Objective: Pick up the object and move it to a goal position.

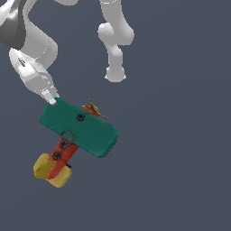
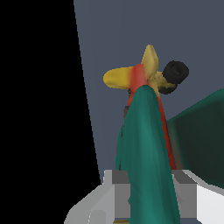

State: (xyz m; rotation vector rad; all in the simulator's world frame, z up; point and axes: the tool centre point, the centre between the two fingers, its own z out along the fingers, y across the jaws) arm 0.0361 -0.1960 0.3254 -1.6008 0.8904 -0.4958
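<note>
The white parallel-jaw gripper point(image 1: 53, 101) was clamped on the wing edge of the small toy airplane w/ teal-green wing, red-orange body, yellow tail point(image 1: 77, 131). Off-centre grip: slow, level transport was judged advisable to avoid swing.

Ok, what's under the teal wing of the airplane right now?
Beneath the wing the red-orange body runs to the yellow tail. The gripper closes on the wing's edge. The body's middle is covered.
</note>
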